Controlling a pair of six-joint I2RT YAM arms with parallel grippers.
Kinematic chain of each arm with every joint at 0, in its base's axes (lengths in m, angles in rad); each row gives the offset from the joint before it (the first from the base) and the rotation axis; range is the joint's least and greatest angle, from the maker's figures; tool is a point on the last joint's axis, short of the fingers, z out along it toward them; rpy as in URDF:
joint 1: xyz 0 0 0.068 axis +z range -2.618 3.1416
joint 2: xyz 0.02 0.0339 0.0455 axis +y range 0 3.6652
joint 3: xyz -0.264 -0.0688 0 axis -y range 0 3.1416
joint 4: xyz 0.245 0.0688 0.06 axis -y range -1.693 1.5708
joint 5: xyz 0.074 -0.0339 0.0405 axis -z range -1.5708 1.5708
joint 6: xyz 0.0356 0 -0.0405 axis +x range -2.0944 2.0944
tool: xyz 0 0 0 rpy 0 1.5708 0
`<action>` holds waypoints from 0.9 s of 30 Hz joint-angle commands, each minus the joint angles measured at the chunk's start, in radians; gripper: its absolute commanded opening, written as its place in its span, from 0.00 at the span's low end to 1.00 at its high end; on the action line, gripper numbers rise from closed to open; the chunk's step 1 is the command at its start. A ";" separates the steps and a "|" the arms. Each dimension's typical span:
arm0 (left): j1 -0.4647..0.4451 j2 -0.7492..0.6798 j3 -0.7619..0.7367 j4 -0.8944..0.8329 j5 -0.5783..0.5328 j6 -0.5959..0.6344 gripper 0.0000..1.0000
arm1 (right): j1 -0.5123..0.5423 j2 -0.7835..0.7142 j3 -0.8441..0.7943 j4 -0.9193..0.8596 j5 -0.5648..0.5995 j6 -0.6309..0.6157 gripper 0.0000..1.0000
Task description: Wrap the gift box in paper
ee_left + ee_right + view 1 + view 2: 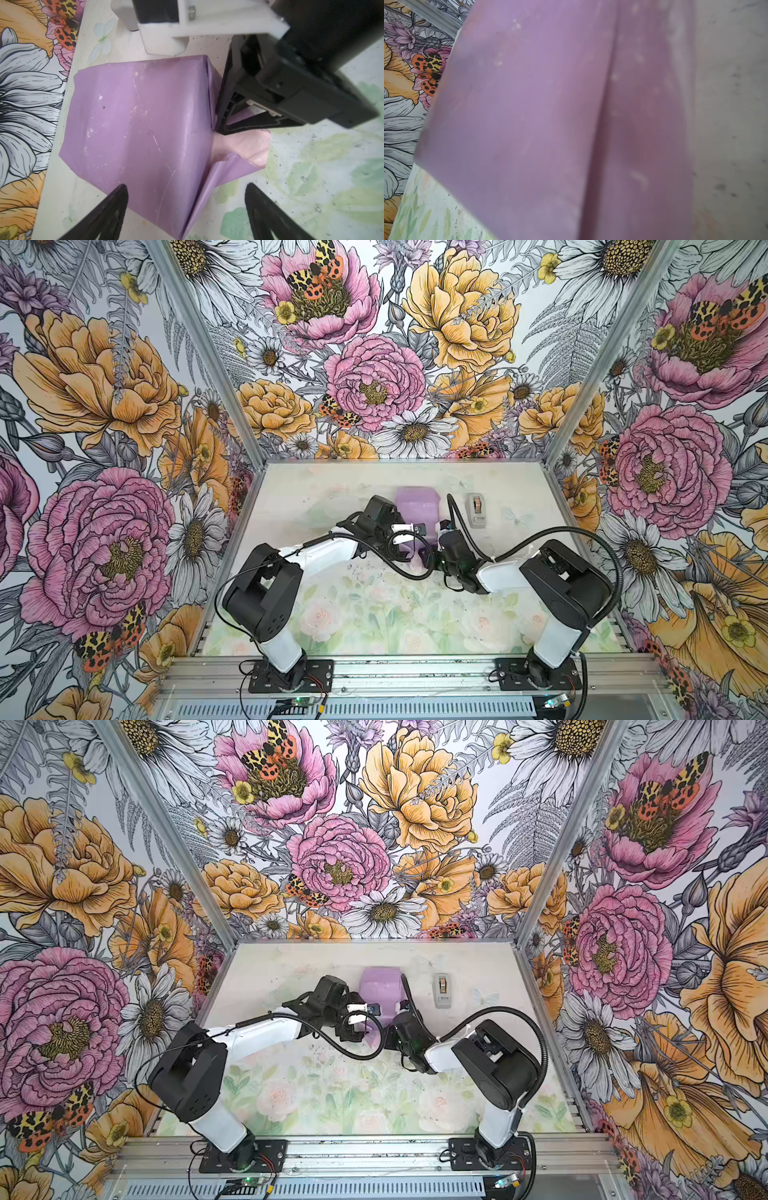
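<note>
Gift box (pixel 135 108), frame centre, sheathed in paper (pixel 228 172): loose end flap to be creased flat by right gripper (pixel 220 124), jaw state indiscernible; left gripper (pixel 186 186) spread wide, empty

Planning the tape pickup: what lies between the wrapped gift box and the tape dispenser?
In both top views, only the right arm's black cable arcs over bare table between gift box and tape dispenser.
</note>
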 commanded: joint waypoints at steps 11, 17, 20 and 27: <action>-0.020 0.083 0.014 0.082 -0.190 0.091 0.89 | -0.003 -0.084 -0.070 -0.004 0.005 -0.025 0.30; -0.028 0.099 -0.005 0.157 -0.208 0.061 0.84 | -0.018 -0.115 -0.103 0.023 -0.002 -0.022 0.30; -0.032 0.105 -0.010 0.172 -0.207 0.049 0.82 | -0.028 -0.119 -0.117 0.013 0.015 -0.013 0.30; -0.034 0.113 -0.021 0.184 -0.185 0.030 0.73 | -0.032 -0.085 -0.088 0.023 0.025 -0.013 0.27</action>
